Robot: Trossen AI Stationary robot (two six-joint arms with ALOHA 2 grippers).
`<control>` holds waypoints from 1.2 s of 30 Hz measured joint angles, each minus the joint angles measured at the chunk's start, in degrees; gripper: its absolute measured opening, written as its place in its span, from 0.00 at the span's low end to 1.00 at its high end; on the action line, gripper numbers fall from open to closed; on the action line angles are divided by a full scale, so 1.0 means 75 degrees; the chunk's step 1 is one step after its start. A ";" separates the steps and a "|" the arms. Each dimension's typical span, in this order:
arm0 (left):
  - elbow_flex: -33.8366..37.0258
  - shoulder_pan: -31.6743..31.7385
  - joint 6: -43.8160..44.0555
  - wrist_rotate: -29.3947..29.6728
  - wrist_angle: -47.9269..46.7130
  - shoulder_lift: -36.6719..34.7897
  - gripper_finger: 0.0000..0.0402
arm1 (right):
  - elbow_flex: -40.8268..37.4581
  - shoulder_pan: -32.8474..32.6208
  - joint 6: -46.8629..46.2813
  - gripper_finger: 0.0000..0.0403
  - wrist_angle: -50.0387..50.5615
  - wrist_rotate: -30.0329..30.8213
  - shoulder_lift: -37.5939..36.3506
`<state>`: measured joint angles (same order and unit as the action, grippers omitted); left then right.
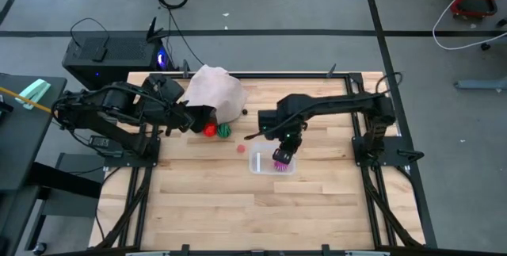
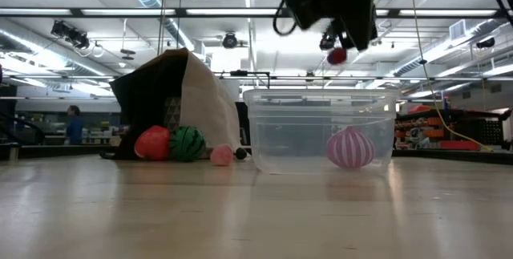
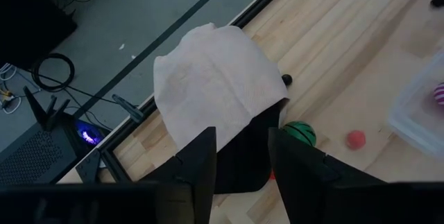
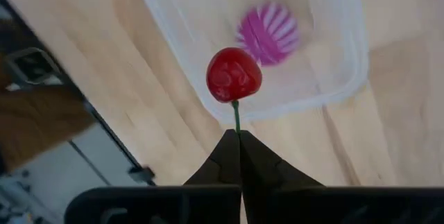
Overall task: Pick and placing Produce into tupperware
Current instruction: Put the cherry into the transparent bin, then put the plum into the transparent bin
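Step in hand: placing. The right end effector (image 4: 238, 135) hangs above the clear tub (image 1: 272, 163), its fingers pressed together on the thin green stem of a small red cherry (image 4: 234, 75); the fruit sits out past the fingertips, clear of them. In the low view the cherry (image 2: 337, 54) is well above the tub's rim (image 2: 321, 95), so it is not yet released. The stem gives the cherry its long axis, which runs in line with the fingers, fruit end pointing away from the end effector and roughly down toward the tub. In the right wrist view the cherry appears over the tub's edge rather than its middle, though I cannot tell how much of that is viewing angle. One piece is already inside: a striped magenta ball (image 2: 350, 147) resting on the tub floor. Judgement: next move calls for a small shift toward the tub's centre, a descent nearer the rim, then opening so the cherry drops inside rather than bouncing off the wall. Still on the worktop (image 1: 238, 208) by the mouth of the pale bag (image 1: 215, 92): a red piece (image 2: 152, 143), a green striped piece (image 2: 186, 143), a small pink piece (image 2: 221, 155). The left end effector (image 3: 241, 156) waits beside the bag, fingers apart, holding nothing.
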<state>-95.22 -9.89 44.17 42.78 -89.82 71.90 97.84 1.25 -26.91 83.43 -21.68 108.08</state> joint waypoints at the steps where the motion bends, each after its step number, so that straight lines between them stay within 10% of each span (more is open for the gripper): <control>1: 0.0000 0.0000 0.0000 0.0000 0.0000 0.0000 0.35 | -0.0002 0.0011 0.0093 0.00 0.0122 0.0018 0.0141; 23: 0.0000 0.0003 0.0002 -0.0076 -0.0003 0.0009 0.34 | -0.0002 0.0386 0.0351 0.01 0.0379 0.1175 0.0448; 36: 0.0000 0.0001 0.0008 -0.0076 -0.0001 0.0008 0.36 | -0.0001 0.0359 0.0612 0.27 0.0386 0.1258 0.0447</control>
<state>-95.22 -9.89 44.23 42.22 -89.83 71.96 97.83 3.95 -22.32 86.32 -12.24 111.43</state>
